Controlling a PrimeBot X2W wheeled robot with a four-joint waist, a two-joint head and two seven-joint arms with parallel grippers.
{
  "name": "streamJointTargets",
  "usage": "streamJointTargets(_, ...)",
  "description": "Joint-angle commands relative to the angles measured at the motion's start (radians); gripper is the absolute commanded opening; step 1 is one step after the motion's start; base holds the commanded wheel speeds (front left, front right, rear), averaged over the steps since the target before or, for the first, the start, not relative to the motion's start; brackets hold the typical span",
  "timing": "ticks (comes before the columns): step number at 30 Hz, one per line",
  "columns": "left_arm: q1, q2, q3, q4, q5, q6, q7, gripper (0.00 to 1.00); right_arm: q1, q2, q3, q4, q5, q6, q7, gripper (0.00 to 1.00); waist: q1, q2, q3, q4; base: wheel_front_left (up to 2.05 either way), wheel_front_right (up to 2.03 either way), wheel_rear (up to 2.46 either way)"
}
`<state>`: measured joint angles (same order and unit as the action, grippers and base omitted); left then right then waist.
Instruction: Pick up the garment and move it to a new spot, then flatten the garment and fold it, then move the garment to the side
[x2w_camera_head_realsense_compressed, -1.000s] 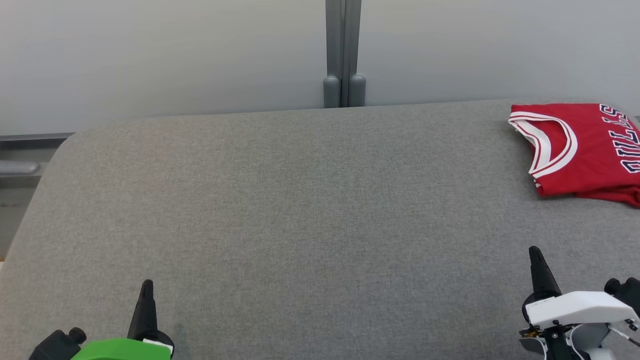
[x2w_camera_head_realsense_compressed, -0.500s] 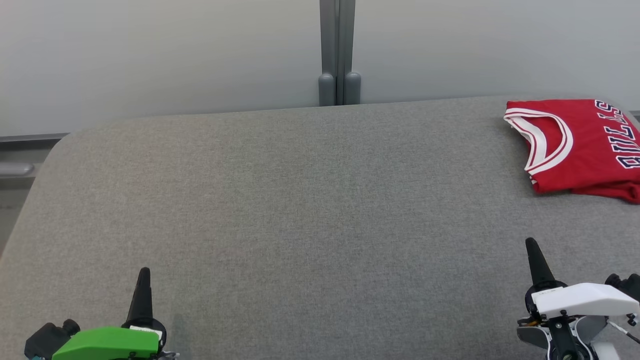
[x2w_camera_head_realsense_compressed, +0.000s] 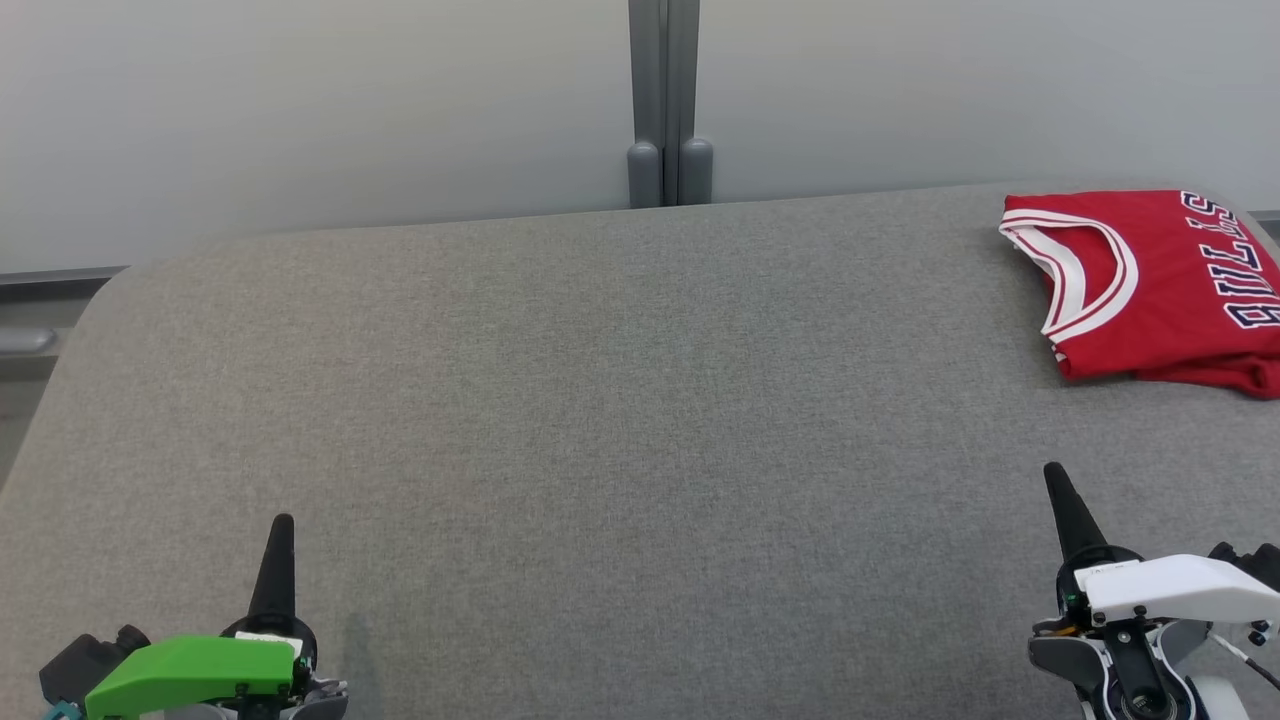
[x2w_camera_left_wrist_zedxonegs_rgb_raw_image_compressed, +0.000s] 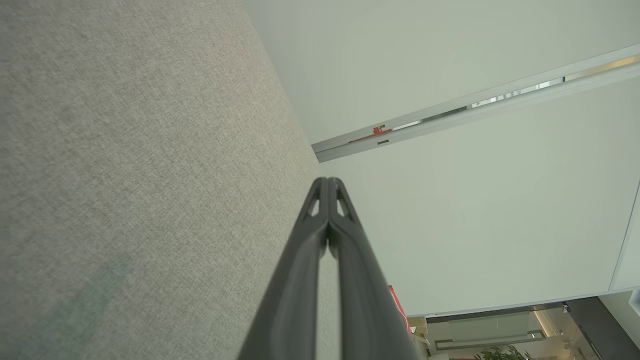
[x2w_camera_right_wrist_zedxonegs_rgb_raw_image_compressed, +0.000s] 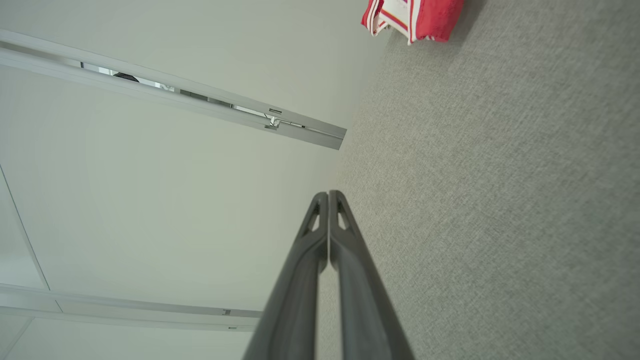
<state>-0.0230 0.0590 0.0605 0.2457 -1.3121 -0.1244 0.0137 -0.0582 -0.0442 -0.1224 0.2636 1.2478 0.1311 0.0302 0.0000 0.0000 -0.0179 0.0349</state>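
Note:
The garment (x2w_camera_head_realsense_compressed: 1160, 285) is a red jersey with white-trimmed neckline and dark lettering, folded flat at the table's far right, partly cut by the head view's edge. A corner of the garment (x2w_camera_right_wrist_zedxonegs_rgb_raw_image_compressed: 412, 17) shows at the top of the right wrist view, and a red sliver of it (x2w_camera_left_wrist_zedxonegs_rgb_raw_image_compressed: 400, 310) peeks past the fingers in the left wrist view. My left gripper (x2w_camera_head_realsense_compressed: 283, 523) stands at the lower left, shut and empty, far from the jersey. My right gripper (x2w_camera_head_realsense_compressed: 1053, 472) is at the lower right, shut and empty, well in front of the jersey. Both pairs of fingers (x2w_camera_left_wrist_zedxonegs_rgb_raw_image_compressed: 327, 182) (x2w_camera_right_wrist_zedxonegs_rgb_raw_image_compressed: 328, 195) press together.
The grey fabric-covered table (x2w_camera_head_realsense_compressed: 620, 420) spreads across the head view with rounded far corners. Behind it stands a pale wall with a grey vertical post (x2w_camera_head_realsense_compressed: 663, 100). A metal rail (x2w_camera_head_realsense_compressed: 25, 340) sits off the table's left edge.
The whole head picture has shifted left and up, so the camera moved. Both grippers stand a little higher in the view; they stay shut. The jersey lies as before.

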Motion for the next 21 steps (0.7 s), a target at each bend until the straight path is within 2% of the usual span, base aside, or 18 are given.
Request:
streamJointTargets(1,-0.027,0.009,0.005,-0.007,-0.026,-0.007,0.006,0.00,-0.022,-0.006,0.001,-0.010,0.029,0.000,0.007,0.00,0.0000,0.0000,0.001,-0.001,0.00,0.00,0.00)
streamJointTargets(21,-0.063,0.008,0.023,-0.004,-0.179,-0.008,0.049,0.00,-0.039,-0.007,0.005,-0.016,0.206,0.000,0.049,0.00,0.0000,0.0000,0.010,-0.017,0.00,0.00,0.00)
